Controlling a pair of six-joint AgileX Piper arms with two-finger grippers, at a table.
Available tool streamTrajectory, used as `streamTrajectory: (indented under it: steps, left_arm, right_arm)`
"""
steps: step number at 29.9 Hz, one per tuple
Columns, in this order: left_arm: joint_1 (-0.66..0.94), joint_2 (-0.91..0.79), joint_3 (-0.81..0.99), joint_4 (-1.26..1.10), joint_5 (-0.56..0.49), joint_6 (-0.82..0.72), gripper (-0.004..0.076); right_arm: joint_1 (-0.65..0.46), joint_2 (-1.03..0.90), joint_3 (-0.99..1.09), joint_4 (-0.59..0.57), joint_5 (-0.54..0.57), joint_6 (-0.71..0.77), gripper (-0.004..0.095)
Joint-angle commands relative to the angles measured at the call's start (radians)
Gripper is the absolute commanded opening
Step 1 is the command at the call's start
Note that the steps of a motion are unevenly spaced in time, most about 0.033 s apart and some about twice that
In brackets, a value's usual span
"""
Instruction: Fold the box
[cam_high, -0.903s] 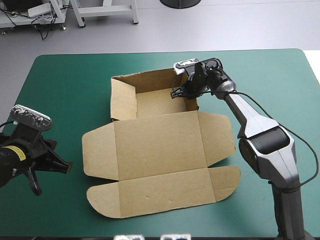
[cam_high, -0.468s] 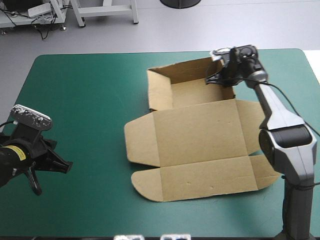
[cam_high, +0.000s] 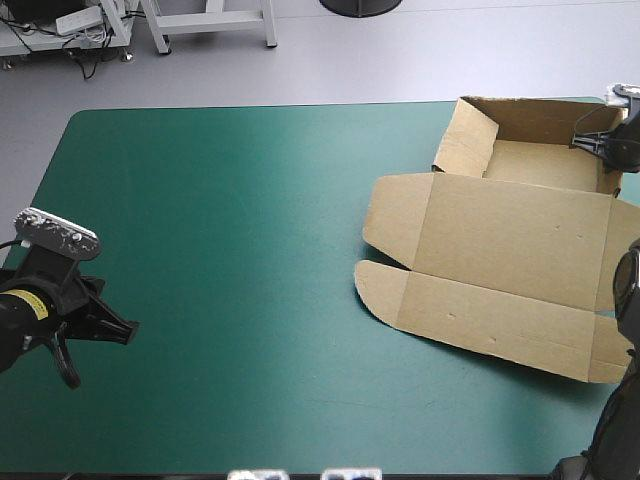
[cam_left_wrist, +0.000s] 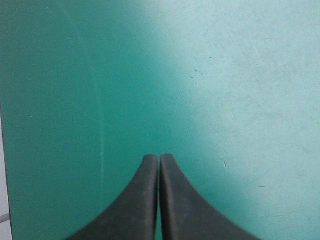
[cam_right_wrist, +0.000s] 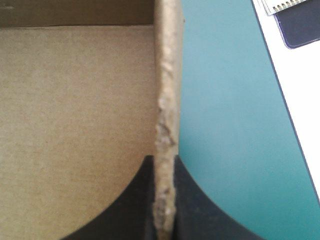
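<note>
Nearest you, at the near left, the left gripper (cam_left_wrist: 159, 159) hangs clenched with nothing in it over bare teal-green cover (cam_high: 250, 250), well apart from the work. The box (cam_high: 510, 240) lies toward the far right, its lid (cam_high: 500, 300) flat on the near side and its tray (cam_high: 540, 165) beyond with walls raised. Your right gripper (cam_right_wrist: 163, 160) pinches the tray's right wall (cam_right_wrist: 167, 75), one finger inside, one outside. Hold firmly and move gently: the wall's top edge looks frayed and could tear. The tray sits close to the cover's far right corner, so room runs out there; work leftward, where the cover lies open.
</note>
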Motion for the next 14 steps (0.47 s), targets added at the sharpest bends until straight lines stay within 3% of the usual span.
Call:
streamTrajectory:
  steps: [1, 5, 8, 14]
  left_arm:
    - [-0.005, -0.005, -0.024, 0.005, 0.039, -0.01, -0.0004]
    - [-0.005, -0.005, -0.024, 0.005, 0.04, -0.01, -0.0004]
    - [-0.005, -0.005, -0.024, -0.003, 0.045, -0.01, -0.0004]
    - [-0.005, -0.005, -0.024, -0.017, 0.033, -0.01, -0.0004]
  right_arm:
    - [-0.025, -0.051, -0.027, 0.04, -0.037, -0.014, -0.0018]
    - [-0.025, -0.036, -0.017, 0.044, -0.056, -0.016, -0.0001]
    - [-0.025, -0.031, 0.002, 0.031, -0.062, -0.068, 0.0135]
    - [-0.027, -0.031, 0.006, -0.048, -0.056, 0.008, 0.0708]
